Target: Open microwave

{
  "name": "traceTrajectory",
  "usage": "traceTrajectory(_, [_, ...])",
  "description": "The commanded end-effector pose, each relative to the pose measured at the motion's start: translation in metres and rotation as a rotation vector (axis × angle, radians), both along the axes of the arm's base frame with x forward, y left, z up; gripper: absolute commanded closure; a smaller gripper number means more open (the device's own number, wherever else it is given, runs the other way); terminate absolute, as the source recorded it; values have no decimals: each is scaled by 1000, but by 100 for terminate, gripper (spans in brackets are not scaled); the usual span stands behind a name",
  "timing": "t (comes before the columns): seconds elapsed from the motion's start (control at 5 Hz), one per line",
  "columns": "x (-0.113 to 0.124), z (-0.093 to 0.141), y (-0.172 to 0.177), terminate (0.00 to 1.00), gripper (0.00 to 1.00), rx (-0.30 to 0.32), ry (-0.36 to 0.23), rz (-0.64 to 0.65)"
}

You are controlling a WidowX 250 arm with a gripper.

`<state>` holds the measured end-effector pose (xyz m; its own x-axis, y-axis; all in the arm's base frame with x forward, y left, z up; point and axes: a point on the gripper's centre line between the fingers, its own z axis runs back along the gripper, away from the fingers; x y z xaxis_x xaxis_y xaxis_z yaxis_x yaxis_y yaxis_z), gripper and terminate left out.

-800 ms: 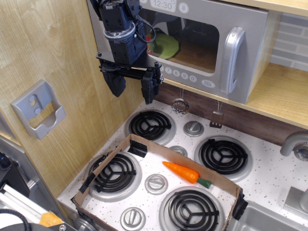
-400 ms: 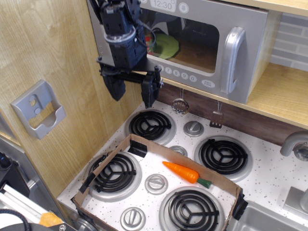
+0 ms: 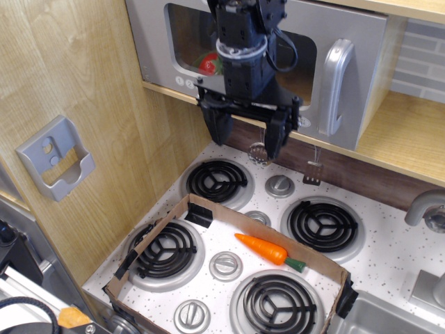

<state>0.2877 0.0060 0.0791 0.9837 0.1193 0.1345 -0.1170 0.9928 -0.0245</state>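
I held the gripper (image 3: 245,136) with its fingers spread apart in front of the microwave (image 3: 278,62), left of its handle (image 3: 336,76), to line up for grabbing that handle and pulling the shut door.

A toy play kitchen. Four black coil burners (image 3: 216,180) with silver knobs (image 3: 226,265) sit in a speckled white stovetop (image 3: 389,250). A silver-grey microwave (image 3: 348,28) rests on a wooden shelf (image 3: 396,136) above. Small utensils (image 3: 259,152) hang beneath it. A sink basin (image 3: 389,316) and faucet (image 3: 427,209) occupy the right edge.
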Motion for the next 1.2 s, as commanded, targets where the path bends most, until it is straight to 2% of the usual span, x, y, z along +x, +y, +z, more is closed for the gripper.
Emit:
traceTrajectory(0.0, [18, 25, -26, 0, 0, 32, -180, -70])
traceTrajectory(0.4, [46, 30, -30, 0, 0, 39, -216, -96])
traceTrajectory(1.0, [80, 39, -49, 0, 0, 16, -208, -149])
